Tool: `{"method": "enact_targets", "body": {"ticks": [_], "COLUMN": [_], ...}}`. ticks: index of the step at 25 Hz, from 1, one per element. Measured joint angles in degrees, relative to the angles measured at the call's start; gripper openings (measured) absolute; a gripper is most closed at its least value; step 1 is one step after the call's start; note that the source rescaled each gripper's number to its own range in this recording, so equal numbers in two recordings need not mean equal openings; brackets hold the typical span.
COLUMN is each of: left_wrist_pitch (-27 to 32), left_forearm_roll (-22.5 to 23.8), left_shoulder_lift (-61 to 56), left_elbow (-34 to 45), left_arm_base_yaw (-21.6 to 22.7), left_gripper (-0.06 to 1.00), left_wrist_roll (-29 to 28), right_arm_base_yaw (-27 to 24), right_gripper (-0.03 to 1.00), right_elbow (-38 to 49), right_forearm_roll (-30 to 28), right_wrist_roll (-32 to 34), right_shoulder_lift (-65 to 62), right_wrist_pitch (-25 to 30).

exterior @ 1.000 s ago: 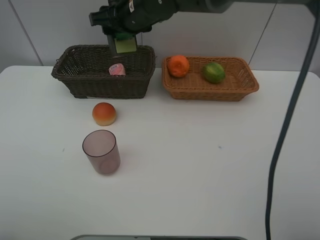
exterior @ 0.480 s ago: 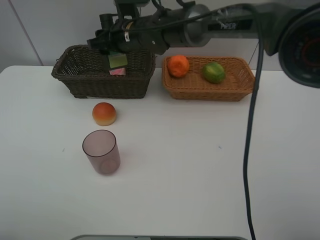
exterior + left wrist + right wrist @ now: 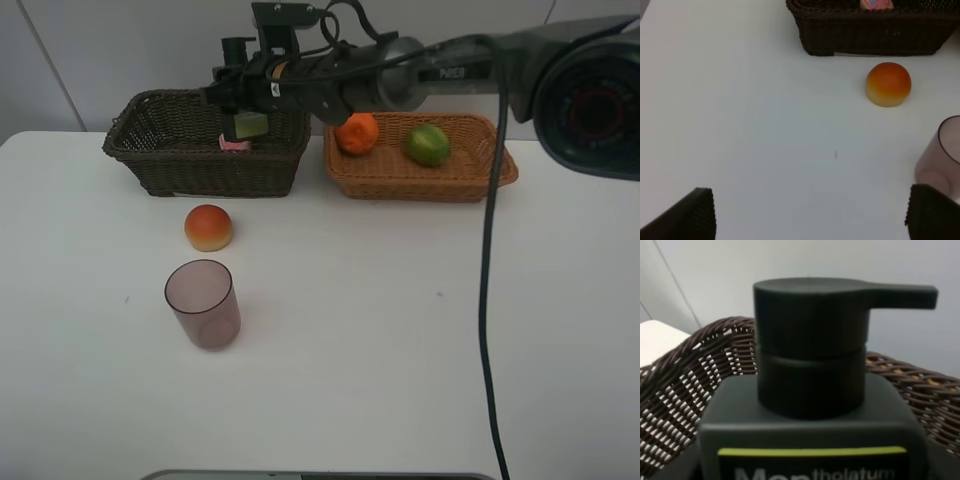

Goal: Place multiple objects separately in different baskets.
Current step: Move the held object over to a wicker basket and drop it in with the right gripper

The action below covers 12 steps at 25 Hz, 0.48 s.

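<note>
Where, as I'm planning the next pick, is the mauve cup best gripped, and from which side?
The mauve cup stands upright, mouth open upward, so probably come from above and pinch its wall at the rim, one finger inside, one outside. Its round body looks wide for a side grasp, and the bun sits behind it.

Black bottle [image 3: 248,125] over dark basket [image 3: 200,172]; orange [image 3: 357,133], green fruit [image 3: 427,145] in tan basket [image 3: 430,186].

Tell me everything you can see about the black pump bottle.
The black bottle has a squarish body, a round collar and a flat pump spout, with a yellow-green label reading Mentholatum. It looks like matte plastic. The right gripper holds it upright over the dark wicker basket, near the pink tube.
</note>
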Motion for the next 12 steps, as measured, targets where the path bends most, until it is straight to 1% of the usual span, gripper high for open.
{"method": "enact_targets", "body": {"ticks": [7, 12], "left_wrist_pitch": [0.0, 0.0], "left_forearm_roll": [0.0, 0.0], "left_shoulder_lift": [0.0, 0.0], "left_elbow": [0.0, 0.0], "left_arm_base_yaw": [0.0, 0.0], "left_gripper": [0.92, 0.92], "left_wrist_roll": [0.0, 0.0], "right_arm_base_yaw": [-0.31, -0.31], "right_gripper": [0.58, 0.58], "right_elbow": [0.0, 0.0], "right_forearm_roll": [0.21, 2.39], "right_wrist_roll": [0.0, 0.0], "right_shoulder_lift": [2.25, 2.38], "right_wrist_pitch": [-0.18, -0.24]}}
